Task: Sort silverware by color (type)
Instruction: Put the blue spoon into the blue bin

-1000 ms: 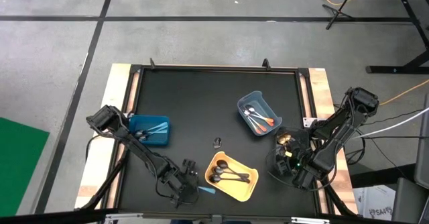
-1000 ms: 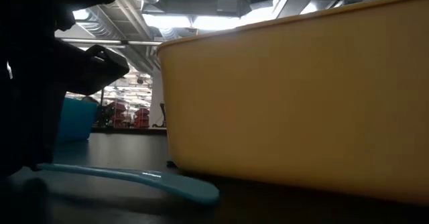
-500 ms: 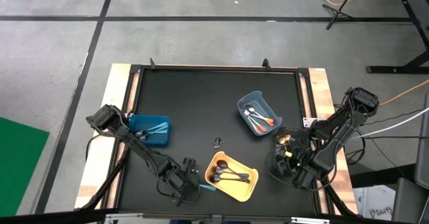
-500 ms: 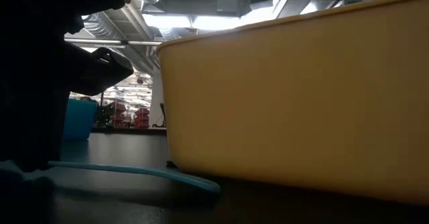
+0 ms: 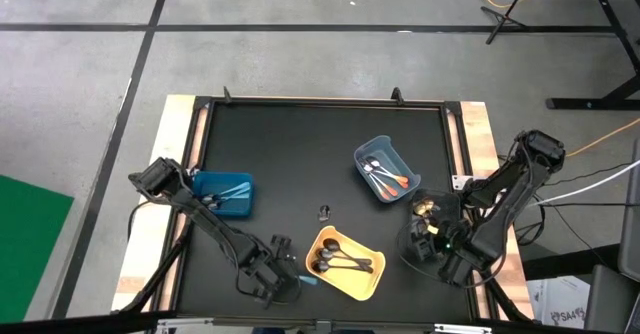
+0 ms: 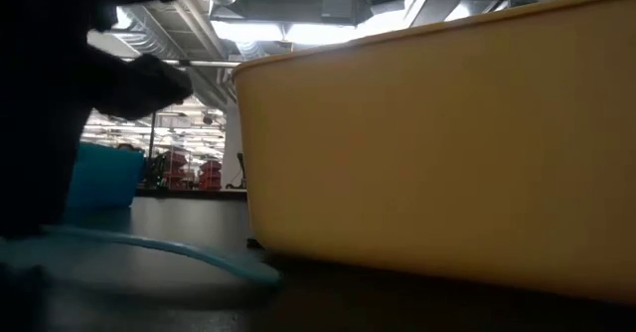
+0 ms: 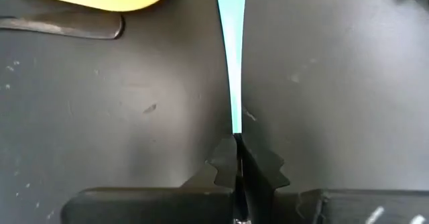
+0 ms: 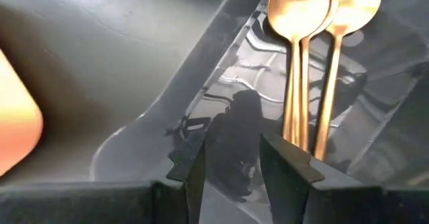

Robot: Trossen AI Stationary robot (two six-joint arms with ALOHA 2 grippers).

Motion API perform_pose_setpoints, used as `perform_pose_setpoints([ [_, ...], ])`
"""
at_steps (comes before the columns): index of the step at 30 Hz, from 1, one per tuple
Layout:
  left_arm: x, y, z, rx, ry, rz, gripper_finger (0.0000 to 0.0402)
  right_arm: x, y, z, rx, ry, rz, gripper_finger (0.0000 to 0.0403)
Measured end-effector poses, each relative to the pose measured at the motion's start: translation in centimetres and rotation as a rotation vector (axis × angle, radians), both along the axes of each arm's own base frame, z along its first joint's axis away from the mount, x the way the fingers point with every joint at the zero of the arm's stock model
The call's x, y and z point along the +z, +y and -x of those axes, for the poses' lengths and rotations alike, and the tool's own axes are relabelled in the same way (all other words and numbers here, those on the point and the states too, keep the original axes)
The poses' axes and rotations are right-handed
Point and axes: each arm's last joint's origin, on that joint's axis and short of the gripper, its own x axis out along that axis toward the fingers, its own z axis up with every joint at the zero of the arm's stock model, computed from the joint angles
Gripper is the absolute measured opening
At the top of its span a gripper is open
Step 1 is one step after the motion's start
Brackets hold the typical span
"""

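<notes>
- Grey concrete floor [image 5: 300, 44] all around, crossed by dark lines, with a green patch [image 5: 30, 244] off to the left of the table.
- In the low view, a ceiling with ducts and bright lights [image 6: 298, 14] far behind the yellow bin.
- Black tabletop [image 5: 320, 164] in a pale wooden frame, seen from above; yellow bin [image 5: 345, 264] near its front edge, taken here as the landmark.
- Blue bin [image 5: 224, 194] well left of the yellow bin and farther back, light-blue spoons [image 5: 232, 192] inside.
- Grey-blue bin [image 5: 386, 169] behind and slightly right of the yellow bin, holding orange-handled spoons [image 5: 392, 181].
- Dark bin [image 5: 432, 242] just right of the yellow bin, gold spoons [image 8: 301, 56] lying in it side by side.
- Black spoons [image 5: 338, 262] inside the yellow bin.
- Right gripper [image 8: 231, 160] over the dark bin, right of the yellow bin, fingers spread apart, holding nothing, gold spoons just beside one finger.
- Left gripper [image 7: 238, 158] low at the table just left of the yellow bin, fingers pressed together, pinching a light-blue spoon [image 7: 232, 63] near its neck.
- That spoon stretching straight out from the fingertips past the yellow bin's corner, its far end at the foot of the bin's wall in the low view [image 6: 169, 250].
</notes>
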Motion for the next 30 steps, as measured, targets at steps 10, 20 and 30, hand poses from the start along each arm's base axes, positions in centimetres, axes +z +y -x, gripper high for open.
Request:
perform_pose_setpoints([
  [10, 3.6, -0.6, -0.8, 0.003, 0.049, -0.043, 0.0002, 1.7, 0.3, -0.2, 0.031, 0.011, 0.019, 0.0127],
  [20, 7.8, -1.7, -1.6, -0.040, 0.007, -0.039, 0.0002, 1.8, 0.4, -0.2, 0.042, 0.009, 0.016, 0.0127],
  [30, 13.0, -1.4, -2.3, -0.044, -0.081, -0.155, 0.0002, 1.8, 0.4, -0.2, 0.042, 0.009, 0.015, 0.0127],
])
